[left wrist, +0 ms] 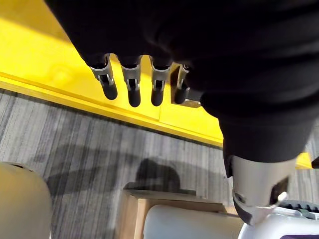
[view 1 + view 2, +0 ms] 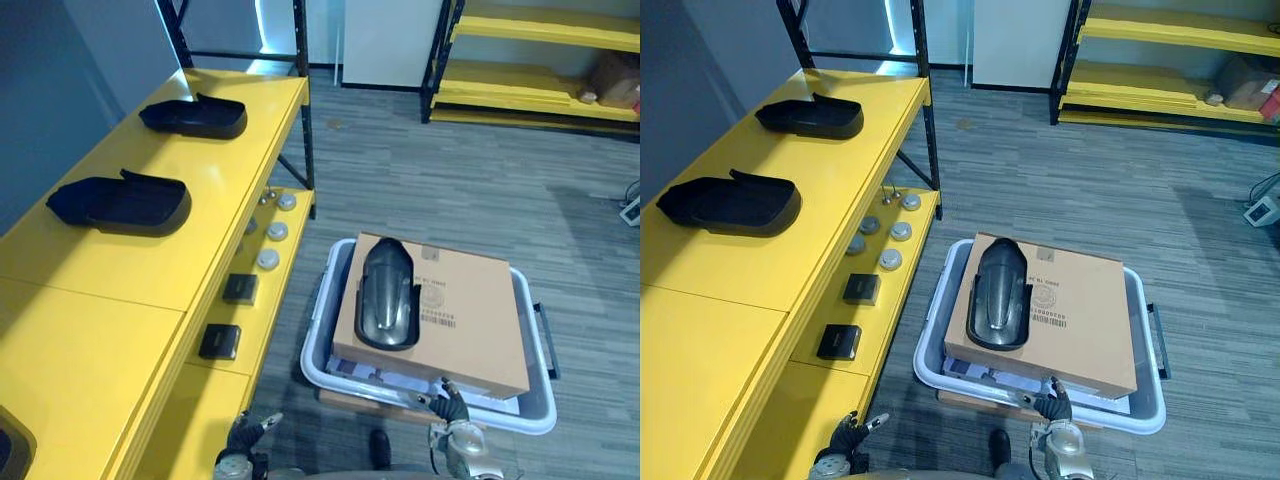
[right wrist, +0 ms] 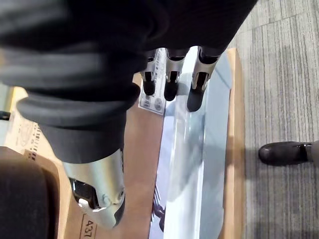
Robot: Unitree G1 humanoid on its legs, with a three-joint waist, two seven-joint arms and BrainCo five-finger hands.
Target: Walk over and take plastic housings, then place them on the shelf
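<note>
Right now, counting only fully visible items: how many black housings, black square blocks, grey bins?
Black plastic housings: 3 (two on the yellow shelf at and, one on the cardboard box at)
Black square blocks: 2 (lower level)
Grey bin: 1
Total: 6

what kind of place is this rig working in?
Probably a warehouse or factory stockroom: a yellow shelf with black steel uprights, black plastic housings laid out on it, another yellow rack across the aisle, and a grey bin holding a cardboard box with one more housing on top.
</note>
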